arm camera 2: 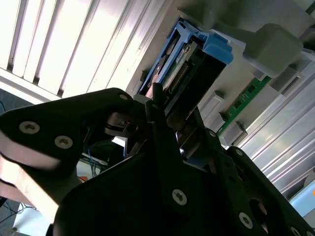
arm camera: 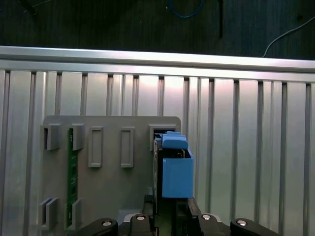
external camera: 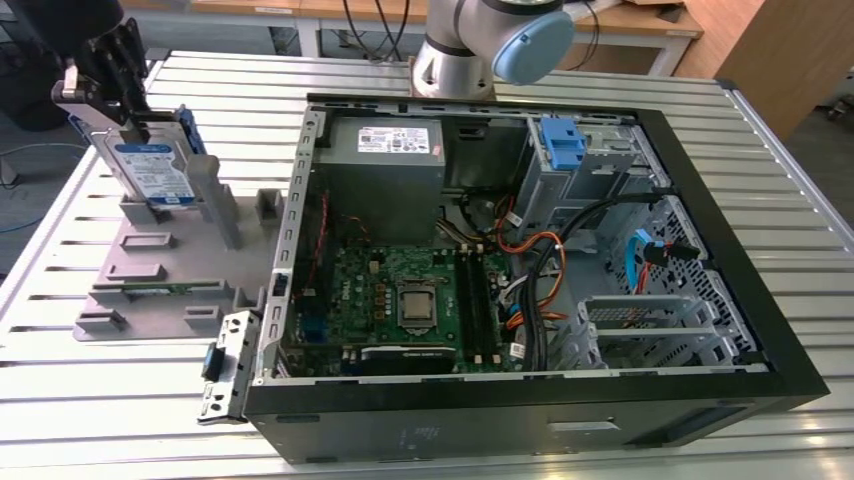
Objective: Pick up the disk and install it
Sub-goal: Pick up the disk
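Surface: we are looking at a slatted metal table (external camera: 54, 260) that is carrying everything; in the first wrist view its slats are running away toward a dark floor.
Computer case (external camera: 747, 330): it is lying open on its side, taking up the middle and the exterior view's right, with the motherboard (external camera: 400, 295) facing up inside it.
Arm base (external camera: 481, 45): it is standing just behind the case's far wall.
Fixture plate (external camera: 147, 290): this grey plate with upright slots is sitting beside the case, at the exterior view's left.
Memory stick (arm camera: 72, 172): a green strip is lying in one of the plate's slots, well apart from the gripper.
Disk (external camera: 151, 172): it is standing on edge at the far end of the plate, label facing the exterior camera and blue bracket wrapping its edges. We are seeing it edge-on in the first wrist view (arm camera: 176, 172) and end-on in the second wrist view (arm camera 2: 179, 69). We cannot tell whether its lower edge is sitting in its slot or hanging just above it.
Gripper (external camera: 134, 125): the black fingers are closing on the upper end of the disk, one on each flat face, and we are seeing the same clamped hold in both wrist views (arm camera: 170, 211) (arm camera 2: 162, 105).
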